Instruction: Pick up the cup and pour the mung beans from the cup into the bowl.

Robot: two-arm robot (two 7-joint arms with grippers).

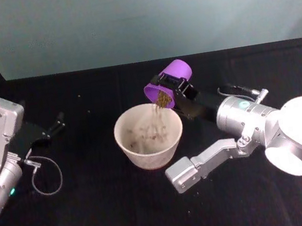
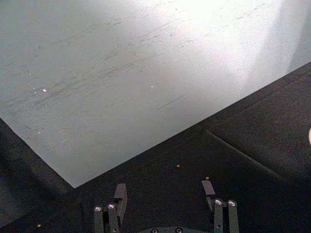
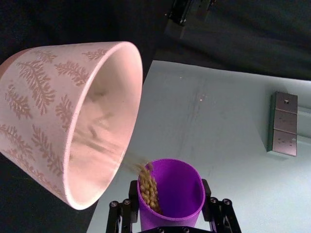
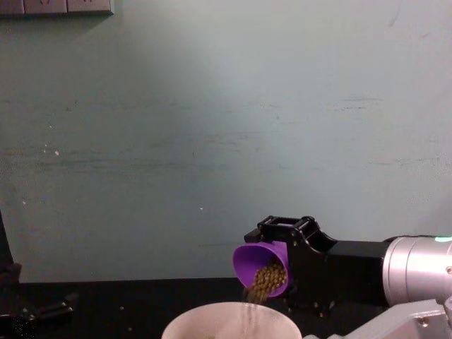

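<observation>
My right gripper (image 1: 174, 86) is shut on the purple cup (image 1: 167, 80), which is tipped over on its side with its mouth facing the bowl. Olive-brown mung beans (image 1: 161, 100) stream from the cup's rim into the pale pinkish-white bowl (image 1: 149, 135), where several beans lie on the bottom. From the chest, the cup (image 4: 264, 267) hangs just above the bowl's rim (image 4: 229, 319) with mung beans (image 4: 265, 281) falling. The right wrist view has the cup (image 3: 171, 193), mung beans (image 3: 148, 185) and the leaf-patterned bowl (image 3: 73, 119). My left gripper (image 2: 165, 201) is open, parked far left (image 1: 55, 127).
The black table (image 1: 98, 214) ends at a pale wall (image 1: 140, 16) behind. A few stray beans (image 2: 178, 166) lie on the table near the left gripper. A loose cable (image 1: 46, 174) loops beside the left arm. My right forearm (image 1: 246, 126) stretches just right of the bowl.
</observation>
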